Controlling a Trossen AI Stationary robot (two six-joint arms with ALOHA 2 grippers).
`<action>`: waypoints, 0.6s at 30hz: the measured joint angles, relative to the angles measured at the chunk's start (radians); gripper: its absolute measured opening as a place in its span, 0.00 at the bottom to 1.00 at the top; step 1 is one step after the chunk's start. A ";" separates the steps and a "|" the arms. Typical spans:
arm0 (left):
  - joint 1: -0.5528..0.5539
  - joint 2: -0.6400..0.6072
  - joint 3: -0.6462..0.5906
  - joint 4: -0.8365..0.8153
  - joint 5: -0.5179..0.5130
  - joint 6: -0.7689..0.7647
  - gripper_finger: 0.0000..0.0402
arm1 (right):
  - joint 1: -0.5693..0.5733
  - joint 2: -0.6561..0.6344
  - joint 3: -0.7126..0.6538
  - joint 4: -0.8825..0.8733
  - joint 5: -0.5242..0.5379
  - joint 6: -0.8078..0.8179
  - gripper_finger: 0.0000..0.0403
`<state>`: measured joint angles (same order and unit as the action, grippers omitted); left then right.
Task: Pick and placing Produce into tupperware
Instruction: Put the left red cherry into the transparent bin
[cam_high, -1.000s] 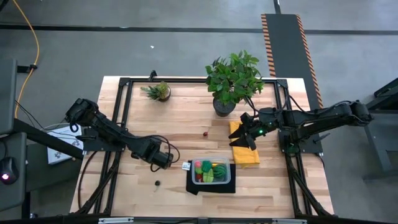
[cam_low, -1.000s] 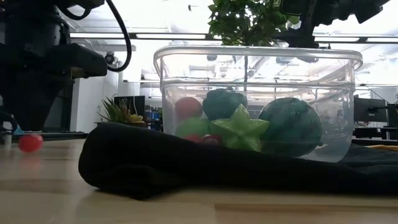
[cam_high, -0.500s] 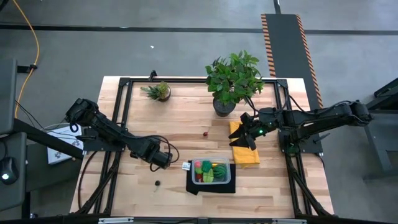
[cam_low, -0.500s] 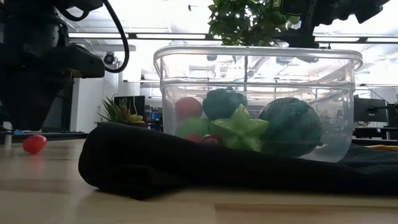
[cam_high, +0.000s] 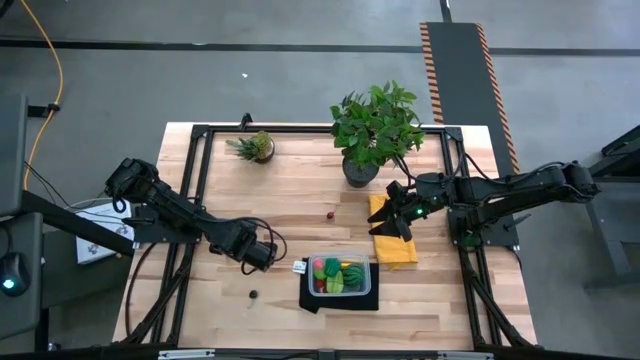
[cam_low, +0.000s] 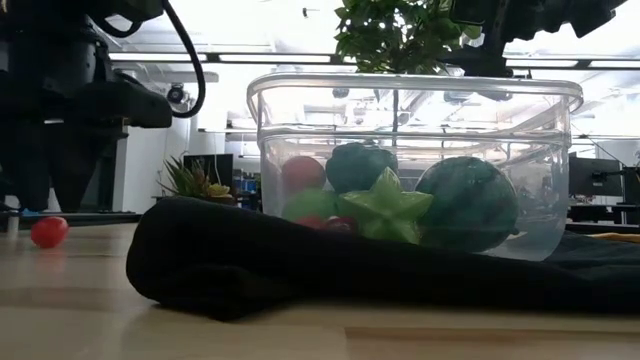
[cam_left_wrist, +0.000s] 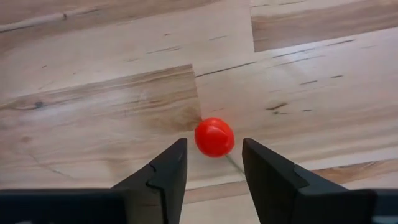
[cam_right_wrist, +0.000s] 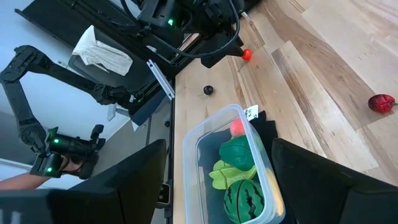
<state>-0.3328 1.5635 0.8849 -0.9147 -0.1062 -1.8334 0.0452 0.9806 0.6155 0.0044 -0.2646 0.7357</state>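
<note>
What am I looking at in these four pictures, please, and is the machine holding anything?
It is a robot with two dark arms at a wooden table. One picture looks straight down, one looks level across the tabletop, and two come from cameras on the arms' wrists.

The left gripper is low over the table, its fingers apart on either side of a small red ball that lies on the wood; nothing is held. The right gripper waits open and empty over a yellow cloth.

On a black mat stands a clear tub with toy produce inside, including a green star fruit and a watermelon. A red piece and a small dark ball lie loose. Two potted plants stand at the far edge.
</note>
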 joint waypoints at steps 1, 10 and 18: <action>0.000 0.000 -0.004 0.004 0.000 -0.004 0.36 | 0.000 0.000 0.000 0.000 0.000 0.000 0.70; 0.000 0.000 -0.048 0.082 -0.003 -0.014 0.43 | 0.000 0.000 0.000 0.000 0.000 0.000 0.70; 0.008 0.000 -0.069 0.110 -0.011 -0.030 0.46 | 0.000 0.000 0.000 0.000 0.000 0.000 0.70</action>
<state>-0.3247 1.5633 0.8157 -0.8045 -0.1172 -1.8633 0.0453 0.9806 0.6155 0.0043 -0.2646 0.7354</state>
